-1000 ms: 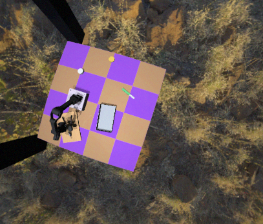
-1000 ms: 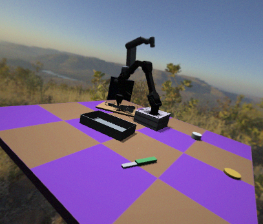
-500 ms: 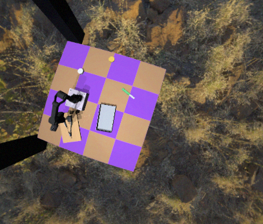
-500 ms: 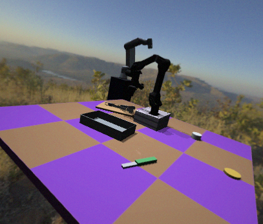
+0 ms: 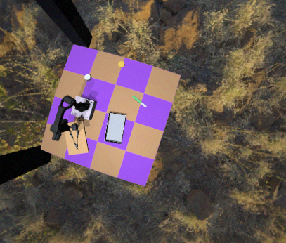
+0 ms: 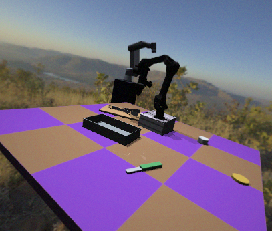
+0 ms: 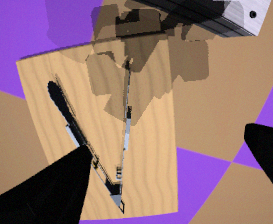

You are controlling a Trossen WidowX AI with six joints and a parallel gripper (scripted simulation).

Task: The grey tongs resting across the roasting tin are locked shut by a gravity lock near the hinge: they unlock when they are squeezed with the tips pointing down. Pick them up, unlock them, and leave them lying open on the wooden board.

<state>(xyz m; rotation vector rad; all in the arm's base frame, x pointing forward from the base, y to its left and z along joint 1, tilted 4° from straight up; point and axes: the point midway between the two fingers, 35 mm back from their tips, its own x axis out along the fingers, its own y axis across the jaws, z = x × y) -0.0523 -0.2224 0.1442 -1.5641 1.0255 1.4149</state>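
Observation:
The grey tongs (image 5: 75,140) (image 6: 125,109) (image 7: 70,117) lie spread in a V on the wooden board (image 5: 83,145) (image 6: 107,107) (image 7: 153,163), with the hinge toward the board's near end in the wrist view. My gripper (image 5: 69,128) (image 6: 146,81) (image 7: 169,143) is open wide and hangs above the board, clear of the tongs, with nothing between the fingers. The black roasting tin (image 5: 115,142) (image 6: 109,131) stands empty next to the board.
The robot's grey base (image 5: 83,107) (image 6: 157,121) stands next to the board. A green and white marker (image 5: 139,101) (image 6: 144,167), a yellow disc (image 5: 121,64) (image 6: 240,178) and a small pale puck (image 5: 87,76) (image 6: 202,140) lie farther off. Black posts stand at the table's edge.

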